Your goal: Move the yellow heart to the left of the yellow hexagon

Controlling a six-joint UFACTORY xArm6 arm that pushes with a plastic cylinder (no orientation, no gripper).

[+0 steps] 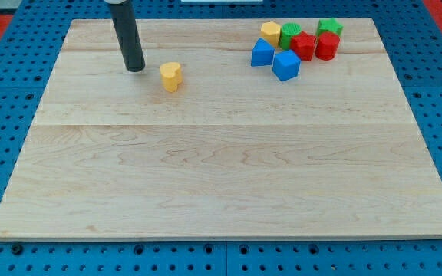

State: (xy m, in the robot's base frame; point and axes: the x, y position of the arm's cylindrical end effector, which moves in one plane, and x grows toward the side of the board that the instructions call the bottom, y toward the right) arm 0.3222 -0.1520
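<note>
My tip (135,69), a bare rod end with no jaws to open or close, rests on the wooden board (221,176) just beside the yellow heart (171,77), which lies at its 4 o'clock, not clearly touching. The yellow hexagon (270,32) sits well apart at the heart's 2 o'clock, crowded by green, red and blue blocks. The push toward the hexagon's left looks barely begun, with nearly the whole run left.
</note>
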